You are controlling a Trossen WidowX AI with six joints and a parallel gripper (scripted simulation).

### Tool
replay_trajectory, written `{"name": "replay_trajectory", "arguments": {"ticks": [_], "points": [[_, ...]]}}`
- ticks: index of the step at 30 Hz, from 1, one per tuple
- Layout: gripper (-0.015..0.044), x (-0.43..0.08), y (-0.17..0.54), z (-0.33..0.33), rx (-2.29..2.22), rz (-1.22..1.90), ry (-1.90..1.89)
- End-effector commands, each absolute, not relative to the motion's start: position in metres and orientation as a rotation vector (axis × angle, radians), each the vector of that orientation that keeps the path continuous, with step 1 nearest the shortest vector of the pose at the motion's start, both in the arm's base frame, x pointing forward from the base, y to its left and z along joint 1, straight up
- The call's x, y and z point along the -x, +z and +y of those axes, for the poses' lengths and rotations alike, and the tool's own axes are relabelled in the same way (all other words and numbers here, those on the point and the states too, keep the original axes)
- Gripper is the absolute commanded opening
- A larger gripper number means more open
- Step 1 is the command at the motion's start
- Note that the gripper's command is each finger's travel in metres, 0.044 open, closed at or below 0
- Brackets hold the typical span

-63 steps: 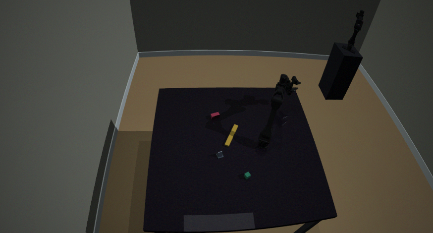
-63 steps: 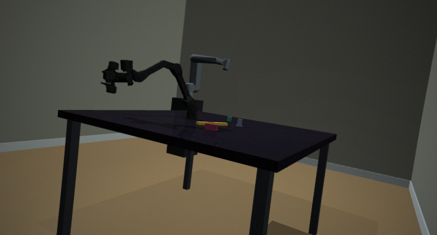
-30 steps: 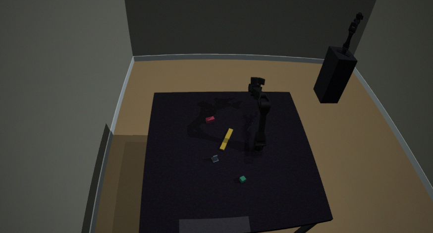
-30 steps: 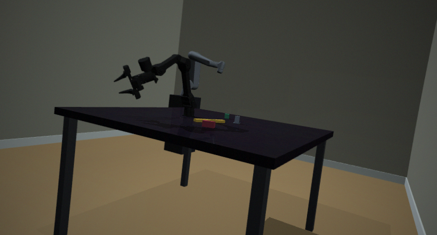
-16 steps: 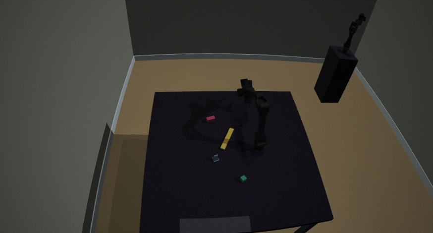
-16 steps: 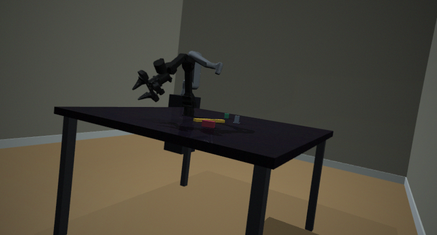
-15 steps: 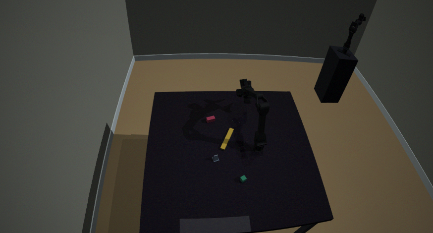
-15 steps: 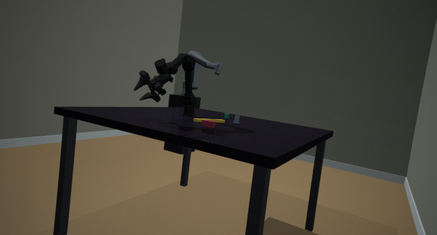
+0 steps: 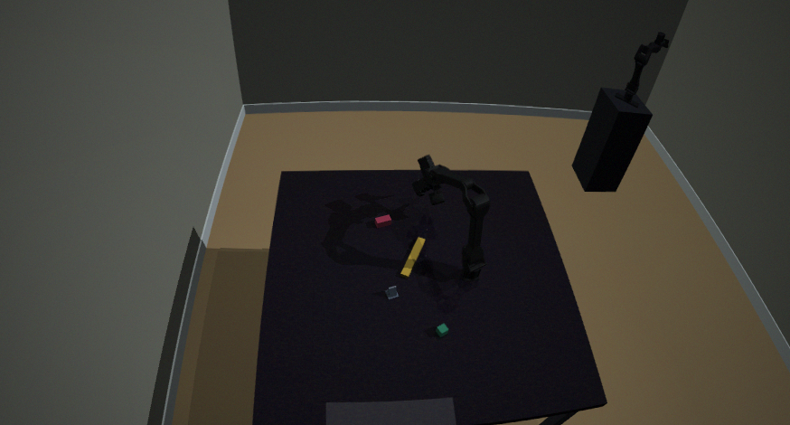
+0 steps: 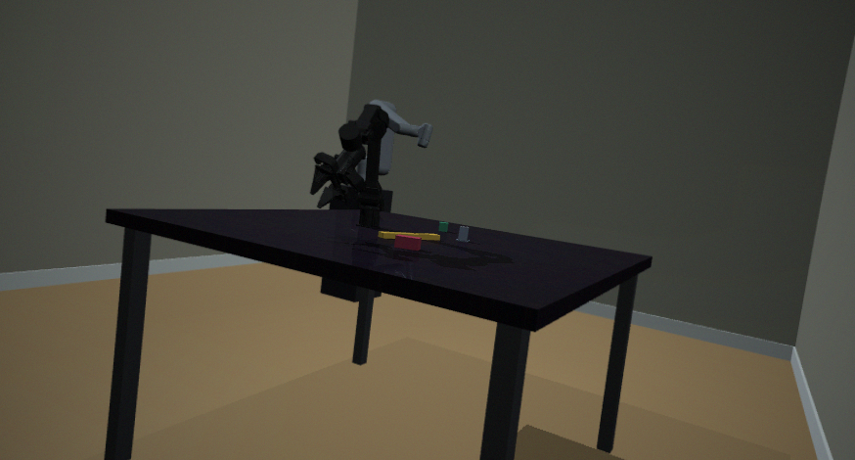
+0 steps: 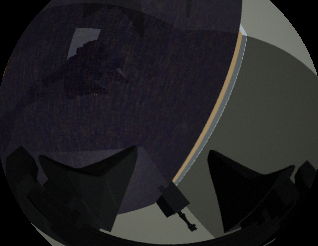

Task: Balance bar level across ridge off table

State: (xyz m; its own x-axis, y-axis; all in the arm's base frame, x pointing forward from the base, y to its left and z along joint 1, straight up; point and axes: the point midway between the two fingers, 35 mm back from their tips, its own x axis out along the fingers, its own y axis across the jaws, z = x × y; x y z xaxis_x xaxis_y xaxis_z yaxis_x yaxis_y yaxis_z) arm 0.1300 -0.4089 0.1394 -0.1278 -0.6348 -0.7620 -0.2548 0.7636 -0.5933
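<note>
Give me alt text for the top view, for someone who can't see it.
A black robot arm holds its open hand above a dark table. Below, a yellow bar lies between a red block and a small gray piece.

The ridge's (image 9: 391, 293) (image 10: 464, 233) top looks too small to judge.
</note>
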Motion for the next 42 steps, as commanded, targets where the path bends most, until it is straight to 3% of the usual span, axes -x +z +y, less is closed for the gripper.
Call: {"name": "replay_trajectory", "arguments": {"ticks": [1, 21, 42], "points": [[0.0315, -0.151, 0.134, -0.385, 0.737, 1.682, -0.254], [0.0315, -0.221, 0.118, -0.251, 0.850, 1.525, 0.338], [0.0315, -0.224, 0.117, -0.122, 0.893, 1.375, 0.860]]}}
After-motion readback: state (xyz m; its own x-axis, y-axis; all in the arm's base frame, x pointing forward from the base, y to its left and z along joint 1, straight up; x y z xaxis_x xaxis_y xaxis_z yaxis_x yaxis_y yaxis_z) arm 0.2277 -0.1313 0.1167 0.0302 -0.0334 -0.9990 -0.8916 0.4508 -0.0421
